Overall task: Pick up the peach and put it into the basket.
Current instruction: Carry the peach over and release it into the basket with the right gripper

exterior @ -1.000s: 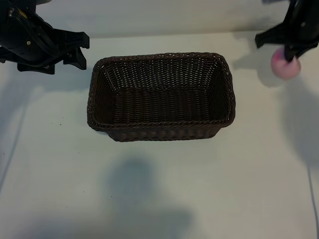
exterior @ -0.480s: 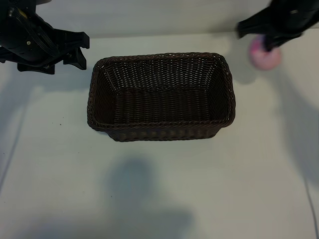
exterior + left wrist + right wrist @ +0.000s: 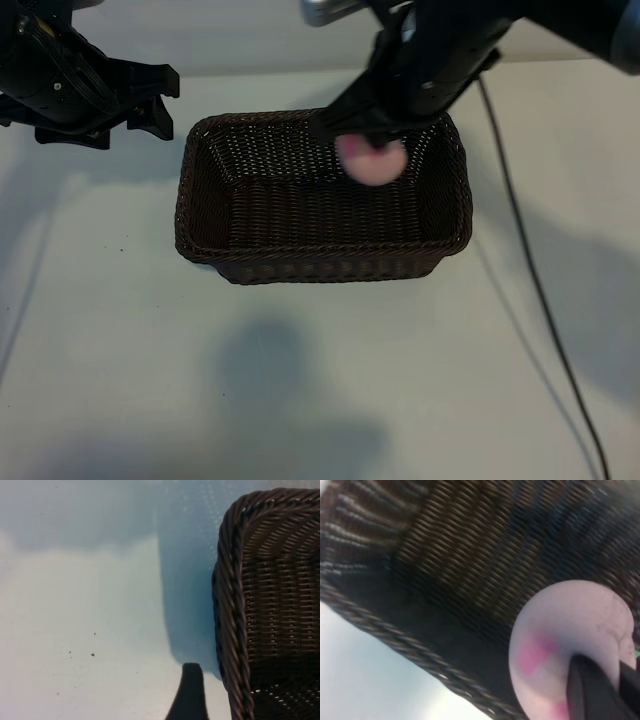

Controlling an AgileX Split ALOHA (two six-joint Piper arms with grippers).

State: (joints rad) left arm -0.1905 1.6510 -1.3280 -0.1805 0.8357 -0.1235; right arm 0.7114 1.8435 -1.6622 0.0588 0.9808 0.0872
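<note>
White surface (image 3: pixel 300 380) lies all round. Right jaws (image 3: pixel 375 150), clamped on the peach (image 3: pixel 370 160), hold it above the basket (image 3: pixel 320 262). It looks light, smooth and soft, so a gentle pinch across its middle suits. Left jaws (image 3: pixel 150 95), parked beside the basket, stand apart.

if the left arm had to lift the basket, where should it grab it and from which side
Probably the braided rim of the basket at its short left end, from above: that end sits nearest the open left pincer, and the wall there is thin enough to straddle. The right pincer holds the peach over the far right part.
</note>
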